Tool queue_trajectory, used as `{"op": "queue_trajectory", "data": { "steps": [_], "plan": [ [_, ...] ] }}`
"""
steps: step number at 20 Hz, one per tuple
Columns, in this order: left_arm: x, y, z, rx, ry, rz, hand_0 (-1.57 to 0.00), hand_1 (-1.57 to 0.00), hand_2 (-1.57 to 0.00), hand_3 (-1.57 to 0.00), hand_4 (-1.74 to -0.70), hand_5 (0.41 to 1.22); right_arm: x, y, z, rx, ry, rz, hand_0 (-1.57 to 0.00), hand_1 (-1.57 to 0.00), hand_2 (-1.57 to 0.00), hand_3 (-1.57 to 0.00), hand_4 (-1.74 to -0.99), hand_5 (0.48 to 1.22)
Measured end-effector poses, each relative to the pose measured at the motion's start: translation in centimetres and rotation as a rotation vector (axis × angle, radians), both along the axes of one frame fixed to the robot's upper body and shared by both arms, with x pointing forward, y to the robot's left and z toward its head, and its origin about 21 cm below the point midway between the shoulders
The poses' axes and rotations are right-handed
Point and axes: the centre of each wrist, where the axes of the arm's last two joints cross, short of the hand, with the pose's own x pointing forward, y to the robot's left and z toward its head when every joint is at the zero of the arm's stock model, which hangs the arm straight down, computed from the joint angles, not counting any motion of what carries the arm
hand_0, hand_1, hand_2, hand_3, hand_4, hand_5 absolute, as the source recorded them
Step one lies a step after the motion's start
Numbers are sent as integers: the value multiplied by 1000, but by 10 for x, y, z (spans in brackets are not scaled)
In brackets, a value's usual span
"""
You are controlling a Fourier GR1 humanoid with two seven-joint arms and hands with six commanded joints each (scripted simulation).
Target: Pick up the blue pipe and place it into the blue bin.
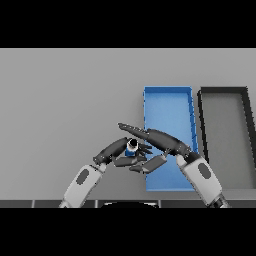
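Centrally, both hands meet just left of the blue bin's left wall, which serves as the landmark for all places below.

Right hand [159, 141]: enters from the lower right, its white and grey forearm crossing the near part of the bin; the long dark fingers reach leftward past the bin's left wall, lying nearly straight and close together, their tips ending above the pipe. The thumb [150, 164] angles down and to the left, below the pipe. Whether fingers and thumb actually pinch the pipe cannot be told.

Left hand [116, 150]: enters from the lower left and lies left of the bin, fingers stretched rightward and only loosely bent, reaching the pipe from its left and lower side. Contact looks likely, but a firm grip cannot be told.

Blue pipe [131, 147]: a short piece, seen end-on with a pale ring about a dark opening and blue below; it sits between the two hands, just left of the bin's left wall and outside the bin.

Blue bin [167, 102]: long rectangular tray running away from the robot; its far part shows bare blue floor.

Dark bin [223, 91]: grey-floored tray with a black rim, just beside the blue bin's right wall and parallel to it.

Grey table [65, 100]: carries both bins; spreads widely left of the blue bin.
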Motion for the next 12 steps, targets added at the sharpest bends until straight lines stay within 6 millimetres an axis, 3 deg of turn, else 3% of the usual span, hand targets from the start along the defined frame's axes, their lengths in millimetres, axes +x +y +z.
{"op": "queue_trajectory", "data": {
  "steps": [3, 4, 5, 6, 8, 9, 12],
  "plan": [
    [3, 0, -4, 17, -2, -8, -1571, -1571, -1571, -1571, -1460, 1221, 6, 15, 1, -20, 8, 46, -24, -108, -130, -49, -1222, 517],
    [6, 2, -4, 6, 10, -7, -1571, -1571, -1571, -1571, -1515, 1221, 8, 18, 0, -29, 13, 47, -166, -241, -249, -143, -1255, 519],
    [4, 2, -4, 18, 15, 2, -1571, -1571, -1541, -1304, -1560, 1221, 10, 22, 1, -33, 17, 58, -398, -437, -428, -307, -1303, 520],
    [5, 4, -3, 23, 27, 13, -1571, -1571, -1528, -1139, -1596, 1221, 13, 23, 2, -35, 13, 64, -630, -652, -657, -504, -1383, 523],
    [1, -3, 0, 32, 44, 12, -1571, -1571, -1544, -1207, -1648, 1221, 15, 30, 2, -34, 6, 81, -969, -983, -986, -789, -1496, 555],
    [2, -1, -2, 16, 29, 16, -1571, -1571, -1549, -1228, -1667, 1221, 15, 32, 2, -29, 4, 85, -1089, -1101, -1103, -896, -1537, 600],
    [-1, -3, -1, 14, 34, 3, -1571, -1571, -1560, -1331, -1703, 1221, 15, 36, -1, 44, 47, 105, -1324, -1330, -1331, -1225, -1481, 869]
  ]
}}
